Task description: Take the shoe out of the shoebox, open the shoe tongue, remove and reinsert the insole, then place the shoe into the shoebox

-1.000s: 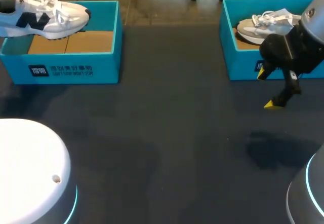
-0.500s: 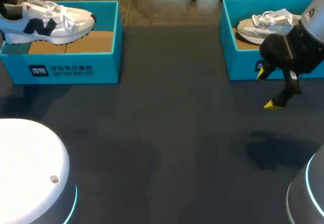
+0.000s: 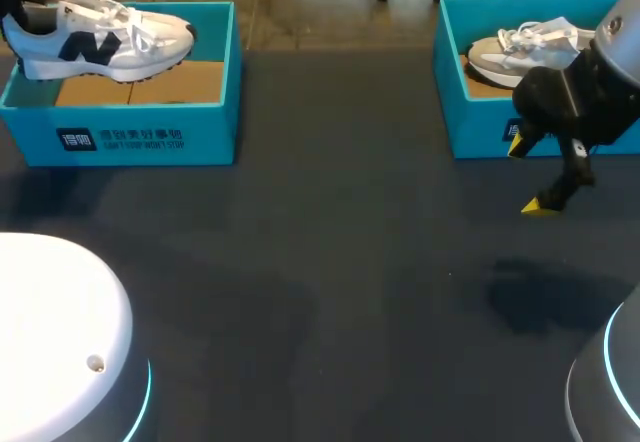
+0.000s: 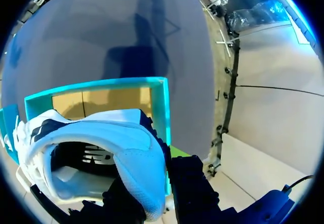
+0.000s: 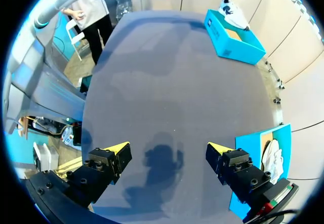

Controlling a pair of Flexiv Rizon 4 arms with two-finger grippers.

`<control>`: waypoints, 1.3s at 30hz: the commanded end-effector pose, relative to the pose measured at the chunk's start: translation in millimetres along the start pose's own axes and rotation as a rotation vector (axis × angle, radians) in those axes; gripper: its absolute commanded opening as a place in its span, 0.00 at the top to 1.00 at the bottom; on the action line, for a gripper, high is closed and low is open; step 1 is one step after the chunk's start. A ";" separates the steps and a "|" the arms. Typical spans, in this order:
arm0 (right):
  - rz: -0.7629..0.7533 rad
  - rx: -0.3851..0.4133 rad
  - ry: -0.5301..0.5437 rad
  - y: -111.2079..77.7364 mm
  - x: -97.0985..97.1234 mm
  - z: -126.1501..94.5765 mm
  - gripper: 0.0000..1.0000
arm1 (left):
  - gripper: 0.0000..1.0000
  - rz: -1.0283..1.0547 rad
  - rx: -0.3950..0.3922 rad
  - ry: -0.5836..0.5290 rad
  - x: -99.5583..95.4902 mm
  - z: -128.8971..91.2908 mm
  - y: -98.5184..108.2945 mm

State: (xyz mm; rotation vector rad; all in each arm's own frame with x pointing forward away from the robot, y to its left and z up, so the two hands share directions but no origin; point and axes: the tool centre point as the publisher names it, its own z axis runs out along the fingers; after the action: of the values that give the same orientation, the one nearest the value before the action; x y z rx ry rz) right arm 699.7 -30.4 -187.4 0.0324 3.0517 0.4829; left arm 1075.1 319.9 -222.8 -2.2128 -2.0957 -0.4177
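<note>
A white shoe (image 3: 110, 40) with dark side marks hangs over the left blue shoebox (image 3: 140, 132), toe pointing right. My left gripper (image 3: 18, 2) holds it at the heel, at the far left edge of the head view. In the left wrist view the shoe (image 4: 101, 133) fills the space ahead of my left gripper (image 4: 149, 198), whose dark fingers pinch the heel collar, with the shoebox (image 4: 161, 102) and its cardboard floor below. My right gripper (image 3: 528, 175) hovers open and empty above the table, in front of the right box; its yellow tips stand wide apart in its own view (image 5: 168, 149).
A second blue shoebox (image 3: 480, 127) at the back right holds a grey-white shoe (image 3: 525, 47). The dark table (image 3: 330, 262) stretches between the boxes. My arms' rounded joints show at the front left (image 3: 60, 332) and front right (image 3: 610, 382).
The left gripper has carried the white shoe a little to the right, further over the left shoebox. The right arm has not moved.
</note>
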 end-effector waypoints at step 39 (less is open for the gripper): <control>0.001 0.004 0.003 1.2 -1.7 1.5 0.00 | 1.00 0.061 0.051 0.012 -30.4 91.6 -6.1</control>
State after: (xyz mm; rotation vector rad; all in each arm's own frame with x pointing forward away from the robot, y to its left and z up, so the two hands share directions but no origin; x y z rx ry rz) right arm 699.7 -30.4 -187.5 0.0323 3.0517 0.4829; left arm 1084.7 309.8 -316.0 -2.2183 -2.0066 -0.3596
